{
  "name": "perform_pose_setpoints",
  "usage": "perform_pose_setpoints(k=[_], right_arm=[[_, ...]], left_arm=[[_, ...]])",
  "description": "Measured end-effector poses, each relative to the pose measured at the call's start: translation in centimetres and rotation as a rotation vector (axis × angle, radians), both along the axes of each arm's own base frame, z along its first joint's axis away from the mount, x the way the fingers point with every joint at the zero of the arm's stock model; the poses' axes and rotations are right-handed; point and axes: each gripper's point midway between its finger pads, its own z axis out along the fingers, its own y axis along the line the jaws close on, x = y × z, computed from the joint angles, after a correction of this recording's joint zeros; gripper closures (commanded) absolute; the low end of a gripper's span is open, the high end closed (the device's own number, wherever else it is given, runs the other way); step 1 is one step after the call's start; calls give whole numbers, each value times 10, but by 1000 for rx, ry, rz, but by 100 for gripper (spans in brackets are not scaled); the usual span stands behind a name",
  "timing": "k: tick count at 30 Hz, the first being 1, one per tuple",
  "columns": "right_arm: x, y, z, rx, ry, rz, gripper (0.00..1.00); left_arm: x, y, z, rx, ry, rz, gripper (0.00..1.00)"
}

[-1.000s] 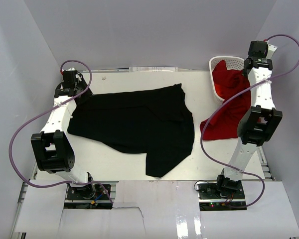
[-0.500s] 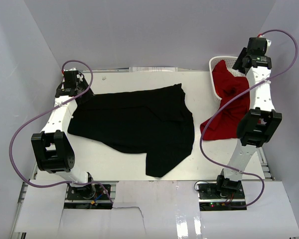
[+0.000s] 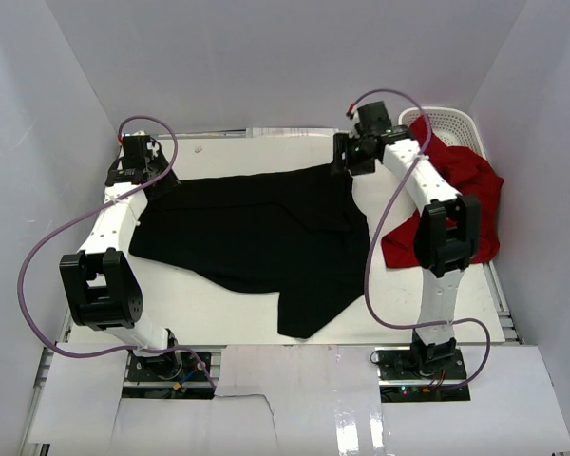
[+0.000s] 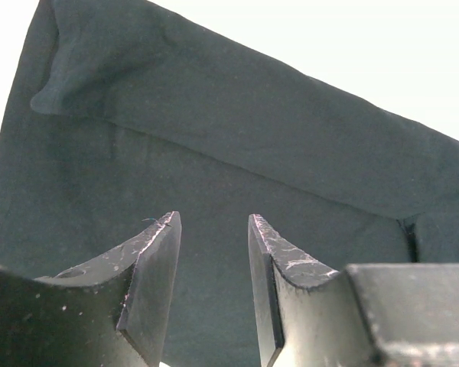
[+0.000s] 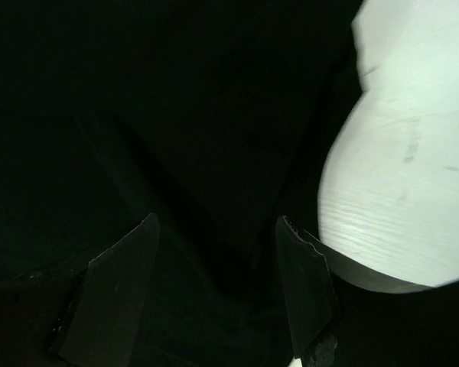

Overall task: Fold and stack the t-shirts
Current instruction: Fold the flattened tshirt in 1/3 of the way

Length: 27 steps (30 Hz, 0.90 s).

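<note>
On the white table (image 3: 228,309), the black t-shirt (image 3: 256,237) lies spread across the middle, roughly flat, one sleeve pointing toward the near edge. Left gripper (image 4: 212,220) sits over the shirt's far-left edge; jaws moderately apart, only cloth visible beyond the gap, nothing pinched. Right gripper (image 5: 216,222) is over the shirt's far-right corner; jaws wide, nothing between them. Red t-shirt (image 3: 470,185) is bunched at the table's right side, partly draped from the white lattice basket (image 3: 451,118) in the far-right corner, its lower edge just beside the black shirt.
</note>
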Motion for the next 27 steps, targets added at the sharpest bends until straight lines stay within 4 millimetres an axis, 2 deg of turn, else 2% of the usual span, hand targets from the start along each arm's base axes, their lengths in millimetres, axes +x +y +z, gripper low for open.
perform_pose_setpoints(k=[3, 6, 9, 12, 14, 18, 23, 27], right_arm=[[-20, 22, -43, -6, 108, 62, 32], [-21, 27, -70, -13, 159, 76, 32], [-19, 29, -86, -13, 180, 79, 33], [-16, 31, -95, -12, 187, 81, 34], [-11, 33, -101, -9, 187, 83, 34], [-3, 39, -113, -5, 190, 90, 36], [-3, 40, -132, -13, 215, 90, 39], [-1, 38, -134, -26, 210, 81, 38]], left_arm=[[0, 5, -3, -11, 16, 12, 48], [3, 21, -9, -35, 30, 46, 48], [7, 47, -16, -55, 44, 107, 49], [10, 68, -24, -68, 57, 160, 49], [15, 74, -28, -76, 64, 180, 50], [25, 71, -43, -103, 88, 180, 50], [29, 68, -71, -122, 148, 177, 51], [29, 68, -84, -126, 178, 178, 51]])
